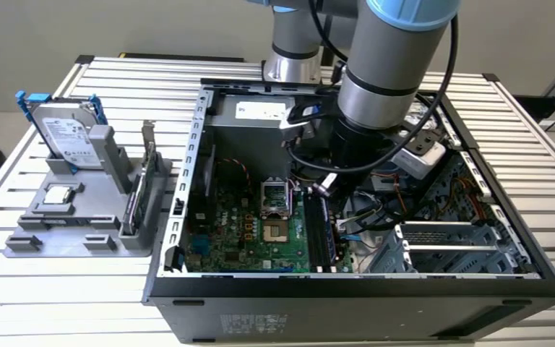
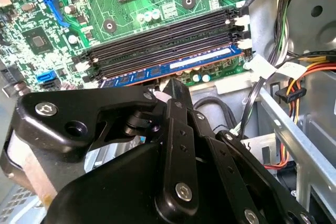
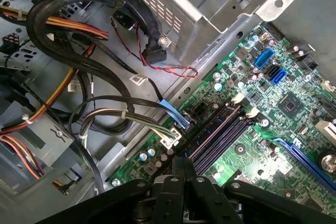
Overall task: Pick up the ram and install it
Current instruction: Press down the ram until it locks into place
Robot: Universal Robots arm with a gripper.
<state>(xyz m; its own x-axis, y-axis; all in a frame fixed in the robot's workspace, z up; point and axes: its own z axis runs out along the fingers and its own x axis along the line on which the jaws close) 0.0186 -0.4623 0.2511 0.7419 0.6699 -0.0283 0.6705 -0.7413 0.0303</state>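
On the exterior view's left, a grey holder (image 1: 66, 235) on the table carries a silver hard drive (image 1: 66, 137), well apart from the work. Moving right, the open computer case (image 1: 355, 296) lies on its side with the green motherboard (image 1: 248, 231) facing up. The arm (image 1: 384, 79) reaches down into the case over the motherboard's right edge, and further right sit loose cables (image 1: 384, 210) and a metal drive cage (image 1: 451, 246).

In the second wrist view, the ram (image 2: 199, 62) lies in the outermost of the black memory slots (image 2: 163, 40), the one closest to the case wall and to the gripper (image 2: 172, 85). Its blue board runs parallel to the empty slots beside it. Its long axis runs crosswise in front of the gripper, so the stick stretches away to both sides of the fingertips rather than pointing at them.

The gripper sits directly over the ram's top edge, somewhat off the middle of its length. Its fingers are drawn together to a thin seam, as the first wrist view (image 3: 184, 163) also shows, and the ram's line (image 3: 212, 129) leads straight into that seam. I judge them to be pinched on the stick, though the contact itself is hidden behind the fingertips. The ram looks level with its slot, and whether it is fully pressed home cannot be told
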